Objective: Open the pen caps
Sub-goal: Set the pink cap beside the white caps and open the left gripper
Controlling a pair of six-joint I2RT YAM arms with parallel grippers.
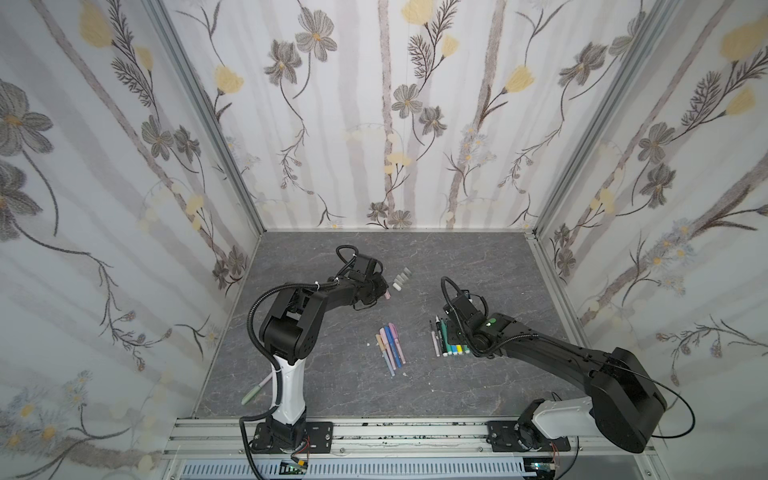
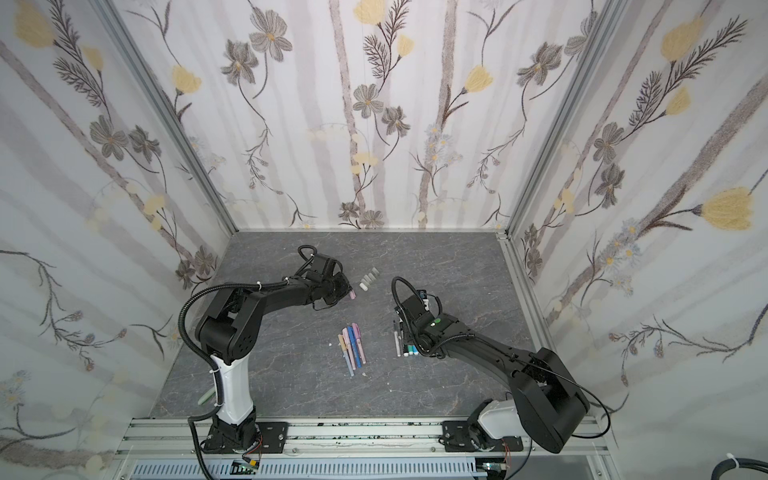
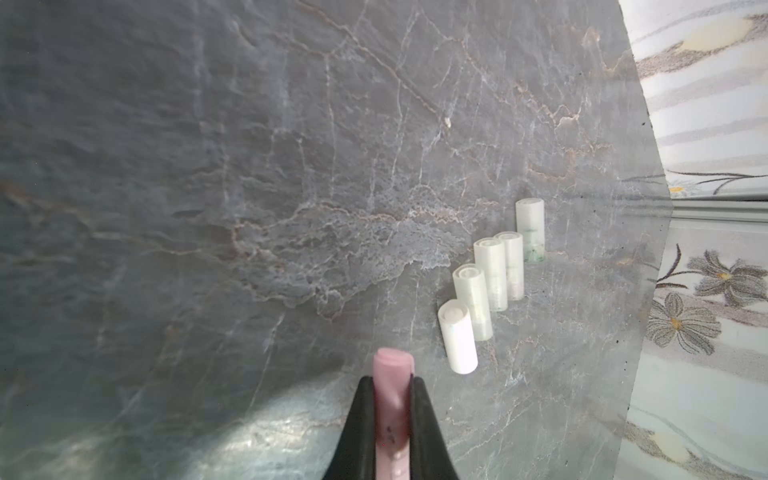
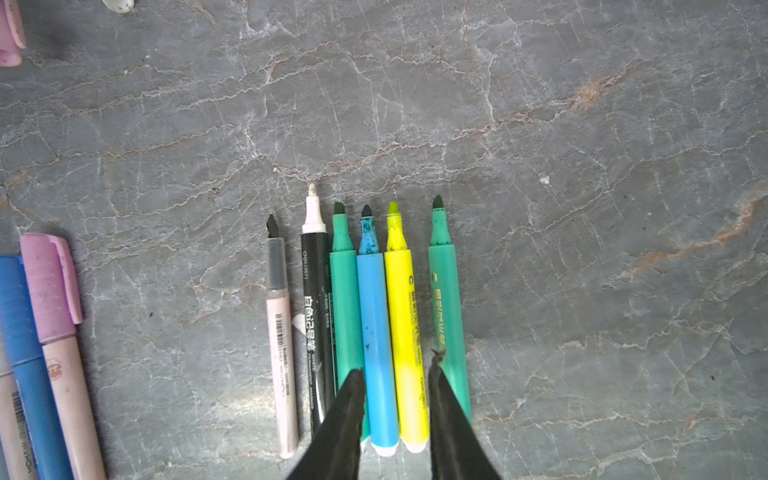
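in the left wrist view the left gripper (image 3: pixel 392 379) has its jaws closed on a pink cap (image 3: pixel 392 365). the cap's rounded end pokes out past the black tips, over the grey marbled worktop (image 3: pixel 208 208). to the right of it in that frame, five frosted white caps (image 3: pixel 491 274) lie side by side in a slanting row. the nearest one is near the pink cap but not touching it. in both top views that row sits just below the middle of the frame (image 1: pixel 401 278) (image 2: pixel 369 279), with the left gripper (image 1: pixel 384 291) just to its left.

in the right wrist view the right gripper (image 4: pixel 395 368) has its jaws parted over a line of uncapped pens (image 4: pixel 345 299) lying parallel with their tips up-frame. the blue pen (image 4: pixel 374 324) and the yellow pen (image 4: pixel 403 316) lie between the two tips. a green pen lies on either side of that pair, and a black marker (image 4: pixel 316 311) and a slim pale pen (image 4: pixel 282 353) lie further left.

at the lower left of that frame a blue cap (image 4: pixel 16 307) and a purple cap (image 4: pixel 50 286) are seated on their barrels. they belong to the pastel pens (image 1: pixel 390 347) fanned out below the middle of a top view. a pale green pen (image 1: pixel 253 392) lies at the lower left beside the left arm's white base.
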